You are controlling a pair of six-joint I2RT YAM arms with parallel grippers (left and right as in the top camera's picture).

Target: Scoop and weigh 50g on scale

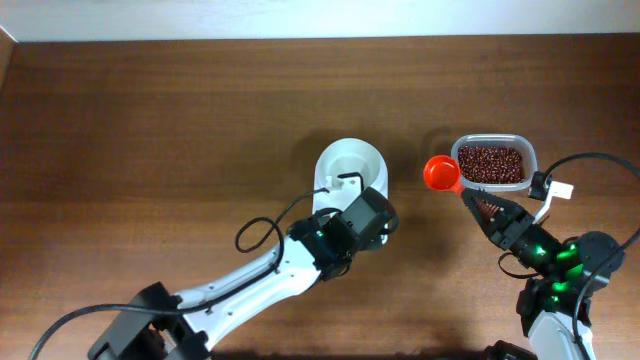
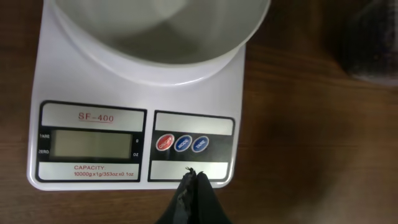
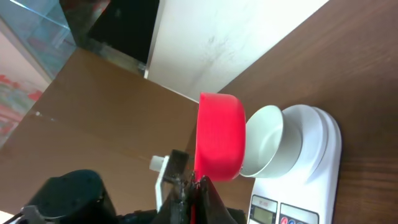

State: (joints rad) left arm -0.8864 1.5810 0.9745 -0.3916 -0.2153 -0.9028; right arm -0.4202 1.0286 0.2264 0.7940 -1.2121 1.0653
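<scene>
Overhead: one scale [image 1: 325, 205], one bowl [image 1: 350, 165], one scoop [image 1: 441, 173], one tub [image 1: 530, 160].

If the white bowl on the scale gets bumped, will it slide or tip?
Probably slides: the bowl seems to rest loose on the smooth scale. It looks empty, so likely light. Its rim lies within the scale's sides, but a knock there might tip it.

Free passage left of scale [image 1: 345, 160], scoop [image 1: 441, 173] and tub [image 1: 531, 160] crowd its right
</scene>
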